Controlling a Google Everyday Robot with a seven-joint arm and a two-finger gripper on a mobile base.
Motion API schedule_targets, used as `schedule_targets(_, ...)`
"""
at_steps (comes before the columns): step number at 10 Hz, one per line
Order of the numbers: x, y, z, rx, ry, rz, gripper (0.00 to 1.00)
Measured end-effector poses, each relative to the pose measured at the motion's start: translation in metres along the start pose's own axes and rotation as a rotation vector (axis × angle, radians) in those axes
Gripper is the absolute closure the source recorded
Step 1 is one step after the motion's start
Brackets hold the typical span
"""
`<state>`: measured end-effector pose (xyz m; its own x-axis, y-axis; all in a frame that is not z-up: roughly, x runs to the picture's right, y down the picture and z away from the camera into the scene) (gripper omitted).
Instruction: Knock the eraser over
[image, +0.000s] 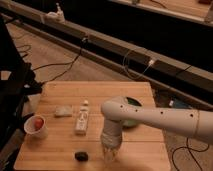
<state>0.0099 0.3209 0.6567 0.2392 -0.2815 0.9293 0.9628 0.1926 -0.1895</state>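
One arm: the white arm (160, 119) reaches in from the right edge, crosses the near right part of the table and turns downward at its wrist.
Gripper: the gripper (111, 151) points down at a slant over the near edge of the table, a little right of the middle. I can't say whether its tip touches the boards.
Grip: from my seat I can't make out whether it is spread or closed.
Eraser: the eraser (81, 156) is a small dark rounded block on the wood by the near edge. It sits just left of the gripper and apart from it, with bare wood between them. I can't judge whether it stands or lies.
Table: a pale wooden table (50, 150) with a slatted top, seen from above.
Tube: a long white tube-like object (82, 119) lies near-to-far around the middle of the table, farther back than the eraser, its narrow end pointing away.
Lump: a pale flat lump (63, 111) rests just left of the tube.
Cup: a white cup (36, 127) with something red inside stands near the left edge.
Bowl: the green bowl (133, 102) sits right of the tube, partly hidden behind the arm.
Floor: dark cables (60, 65) trail across the floor beyond the far side of the table.
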Motion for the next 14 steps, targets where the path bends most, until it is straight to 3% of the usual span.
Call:
schedule_targets(9,-0.005,-0.093,0.005,0.065,-0.050,-0.222,1.00)
schedule_targets(12,-0.012,-0.142,0.002,0.142,-0.067,-0.323,1.00)
schedule_targets(14,-0.013,-0.170,-0.005,0.196,-0.051,-0.388,1.00)
